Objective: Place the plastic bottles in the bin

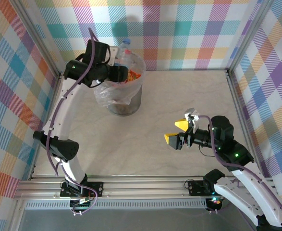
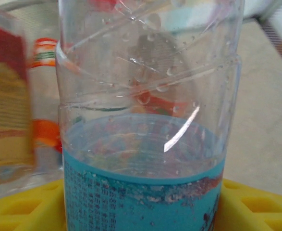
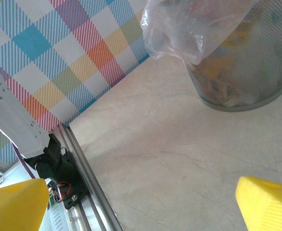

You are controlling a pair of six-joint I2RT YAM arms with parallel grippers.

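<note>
One clear bottle [image 1: 125,52], blue cap up and blue label low on its body, stands upright over the mouth of the single grey mesh bin [image 1: 124,103], at the table's [image 1: 179,96] far left. The left gripper [image 1: 119,71] clamps it between its yellow pads [image 2: 256,207]. Beside it two more show, blurred: a red-and-gold labelled bottle [image 2: 6,96], cut off by the frame edge, and an orange-banded bottle [image 2: 44,96]. The rest of the contents, behind the crinkly bag [image 1: 107,94], cannot be counted. The right gripper [image 1: 177,132] hangs spread wide and empty, well apart.

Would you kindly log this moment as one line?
left gripper: holding clear blue-labelled plastic bottle over round grey bag-lined bin | right gripper: open, empty
</note>
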